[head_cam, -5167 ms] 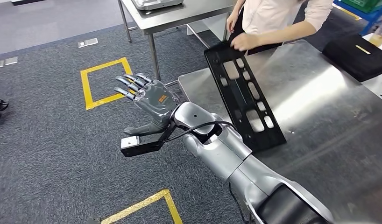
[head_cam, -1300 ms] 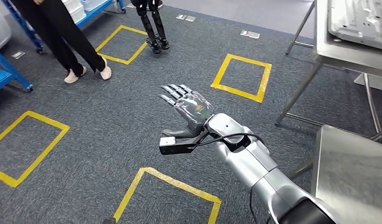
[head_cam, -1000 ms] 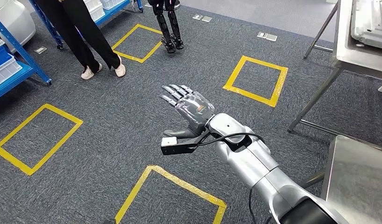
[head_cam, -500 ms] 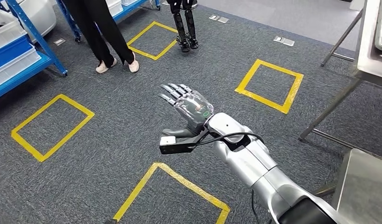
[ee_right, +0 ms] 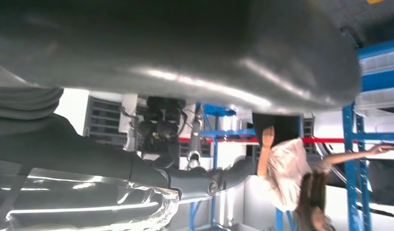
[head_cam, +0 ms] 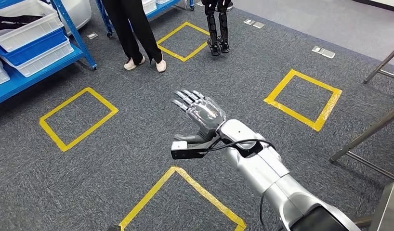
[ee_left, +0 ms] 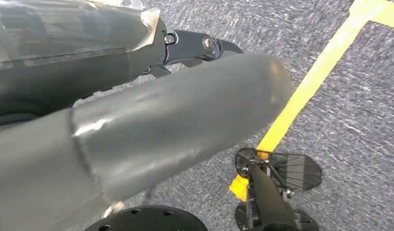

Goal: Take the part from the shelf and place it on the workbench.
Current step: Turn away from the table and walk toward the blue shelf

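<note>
As the view swings from the bench toward the blue shelf (head_cam: pixel 36 53), the right robot hand (head_cam: pixel 199 111) stays released, empty; fetching begins.

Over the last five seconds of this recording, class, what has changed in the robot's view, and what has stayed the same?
The camera has turned: the steel workbench with the black part and the person's hands has left the view, and the blue shelf, white bins and a standing person have come in. The right hand stays raised, fingers apart, holding nothing. The yellow floor squares only shifted with the camera.
</note>
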Action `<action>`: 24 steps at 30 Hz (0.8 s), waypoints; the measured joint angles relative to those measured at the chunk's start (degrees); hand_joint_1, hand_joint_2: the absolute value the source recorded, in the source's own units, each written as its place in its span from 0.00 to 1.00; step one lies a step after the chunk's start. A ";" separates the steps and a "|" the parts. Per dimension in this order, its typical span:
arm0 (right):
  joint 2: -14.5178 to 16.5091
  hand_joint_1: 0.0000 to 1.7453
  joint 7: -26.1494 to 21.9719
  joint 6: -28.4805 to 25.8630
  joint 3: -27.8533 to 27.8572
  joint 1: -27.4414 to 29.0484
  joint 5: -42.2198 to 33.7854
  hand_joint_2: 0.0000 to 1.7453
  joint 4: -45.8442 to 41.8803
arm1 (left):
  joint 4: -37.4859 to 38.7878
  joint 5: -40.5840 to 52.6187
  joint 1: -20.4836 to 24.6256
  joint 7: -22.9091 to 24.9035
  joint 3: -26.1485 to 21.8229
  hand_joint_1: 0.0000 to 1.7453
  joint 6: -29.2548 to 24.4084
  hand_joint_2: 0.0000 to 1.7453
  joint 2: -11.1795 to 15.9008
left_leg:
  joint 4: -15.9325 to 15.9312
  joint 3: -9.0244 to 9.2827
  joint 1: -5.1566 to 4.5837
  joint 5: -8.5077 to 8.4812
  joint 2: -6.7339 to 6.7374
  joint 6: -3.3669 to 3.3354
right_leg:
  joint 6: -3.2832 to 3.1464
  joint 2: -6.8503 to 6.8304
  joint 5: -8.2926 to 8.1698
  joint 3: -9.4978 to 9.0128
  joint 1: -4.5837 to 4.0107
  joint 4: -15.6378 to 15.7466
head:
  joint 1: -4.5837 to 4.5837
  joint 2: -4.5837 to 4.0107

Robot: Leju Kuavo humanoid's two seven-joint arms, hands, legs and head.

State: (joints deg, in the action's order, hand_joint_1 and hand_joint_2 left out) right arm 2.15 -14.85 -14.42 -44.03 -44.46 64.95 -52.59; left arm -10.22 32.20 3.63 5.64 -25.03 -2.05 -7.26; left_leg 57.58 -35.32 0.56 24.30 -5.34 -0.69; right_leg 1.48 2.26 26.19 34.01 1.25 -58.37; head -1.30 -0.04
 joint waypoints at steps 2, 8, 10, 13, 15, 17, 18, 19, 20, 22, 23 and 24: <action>0.08 0.00 0.05 -0.54 0.02 0.08 -0.19 0.00 0.94 | 0.00 0.48 -0.15 -0.16 0.01 0.00 0.01 0.00 0.06 | 0.26 -0.30 0.35 0.27 0.17 0.72 | -0.88 -0.75 -0.25 -0.19 0.10 0.32 | -0.01 0.00; -0.10 0.00 0.37 -3.69 0.89 2.62 -0.39 0.00 4.92 | 0.01 1.33 0.03 -0.78 0.02 0.00 0.30 0.00 0.06 | 16.28 -8.42 0.59 7.29 4.67 1.71 | -2.38 -3.70 -0.12 -0.62 -0.31 0.71 | -0.63 0.00; -0.13 0.00 0.45 -4.00 1.17 3.44 -0.33 0.00 5.72 | 0.00 1.33 -0.01 -0.79 0.01 0.00 0.38 0.00 0.18 | 12.60 -6.71 0.56 4.52 5.14 1.48 | -2.46 -4.53 0.00 -0.72 -0.46 0.70 | -0.65 0.00; 0.09 0.00 0.89 -4.28 1.63 3.66 0.08 0.00 6.67 | -0.01 1.32 0.17 -0.69 0.00 0.00 0.70 0.00 0.47 | 1.80 -0.98 -0.09 0.35 7.87 0.51 | -2.07 -5.43 0.33 -1.02 -0.97 0.69 | -0.59 0.00; 0.43 0.00 1.16 -4.31 1.86 3.76 0.50 0.00 7.33 | -0.01 1.12 0.28 -0.44 -0.03 0.00 0.86 0.00 0.54 | 0.18 -0.25 -0.56 0.32 8.07 0.08 | -1.61 -6.10 0.57 -1.16 -1.28 0.77 | -0.50 0.00; 1.07 0.00 1.16 -4.28 2.16 3.79 0.78 0.00 8.07 | -0.01 0.67 0.26 -0.12 -0.20 0.00 0.84 0.00 0.50 | -0.26 -0.08 -0.40 0.06 7.14 -0.47 | -1.15 -6.30 0.93 -1.21 -1.35 0.58 | -0.49 0.00; 1.47 0.00 1.09 -4.27 2.38 3.63 0.83 0.00 8.57 | -0.01 0.40 0.27 0.01 -0.37 0.00 0.76 0.00 0.47 | -0.52 0.11 -0.24 -0.14 6.69 -0.81 | -1.05 -5.71 1.63 -0.81 -1.34 -0.50 | -0.45 0.00; 1.81 0.00 0.96 -4.25 2.64 3.38 0.83 0.00 9.25 | -0.01 0.13 0.33 0.08 -0.58 0.00 0.61 0.00 0.45 | -0.77 0.32 -0.06 -0.34 6.27 -1.15 | -1.09 -4.82 2.81 0.16 -1.30 -2.79 | -0.39 0.00; 2.13 0.00 0.82 -4.24 2.90 3.11 0.78 0.00 10.10 | -0.01 -0.15 0.40 0.12 -0.81 0.00 0.42 0.00 0.43 | -0.86 0.45 0.06 -0.43 5.79 -1.37 | -1.27 -3.83 4.44 1.88 -1.13 -6.39 | -0.33 0.00; 2.61 0.00 0.56 -4.22 3.35 2.69 0.57 0.00 12.17 | -0.01 -0.56 0.48 0.17 -1.38 0.00 -0.04 0.00 0.40 | -0.85 0.44 0.07 -0.44 4.59 -1.55 | -1.42 -2.90 7.31 5.71 -0.94 -14.35 | -0.17 0.00; 2.81 0.00 0.48 -4.23 3.64 2.54 0.39 0.00 13.22 | -0.01 -0.73 0.43 0.20 -1.64 0.00 -0.20 0.00 0.36 | -0.83 0.45 0.08 -0.43 3.88 -1.54 | -1.15 -2.78 7.72 6.91 -0.83 -16.48 | -0.15 0.00; 3.00 0.00 0.43 -4.25 3.99 2.31 0.14 0.00 14.29 | -0.01 -0.84 0.37 0.22 -1.90 0.00 -0.32 0.00 0.29 | -0.79 0.47 0.08 -0.42 3.19 -1.51 | -0.66 -2.69 7.10 6.99 -0.70 -16.19 | -0.09 0.00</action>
State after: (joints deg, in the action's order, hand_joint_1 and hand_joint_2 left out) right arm 5.15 -14.42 -18.67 -40.04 -42.15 65.09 -38.30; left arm -10.23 31.36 4.00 5.87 -26.92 -2.37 -6.97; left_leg 56.79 -34.85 0.64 23.88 -2.15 -2.20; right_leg 0.81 -0.43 33.29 41.00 0.55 -74.55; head -1.39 -0.04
